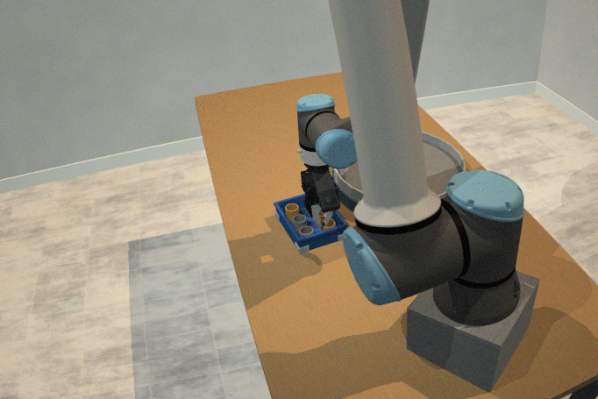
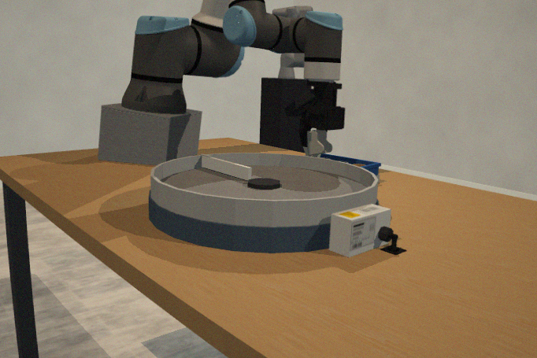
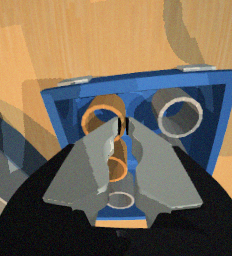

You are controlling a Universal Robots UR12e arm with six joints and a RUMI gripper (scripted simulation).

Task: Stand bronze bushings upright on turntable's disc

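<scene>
My gripper (image 1: 323,224) (image 2: 318,153) (image 3: 123,118) is down in the blue crate (image 1: 321,240) (image 2: 373,167) (image 3: 138,84), its tips almost together with the wall of a bronze bushing (image 1: 331,224) (image 3: 119,104) between them. That bushing stands in the corner nearest the arm's base. A second bronze bushing (image 1: 321,216) (image 3: 119,172) stands behind it, partly hidden by the fingers. A third bronze bushing (image 1: 291,209) stands in the far left corner. Steel bushings (image 1: 299,221) (image 1: 306,231) (image 3: 164,104) (image 3: 120,200) share the crate. The turntable's disc (image 2: 194,182) shows no bushing; its dark hub (image 2: 264,183) is central.
The turntable's raised rim (image 2: 260,211) (image 1: 446,147) stands beside the crate. A pale bar (image 2: 225,167) crosses part of the disc. A white box (image 2: 360,230) and a small black sensor (image 2: 385,233) stand at the turntable's outer side.
</scene>
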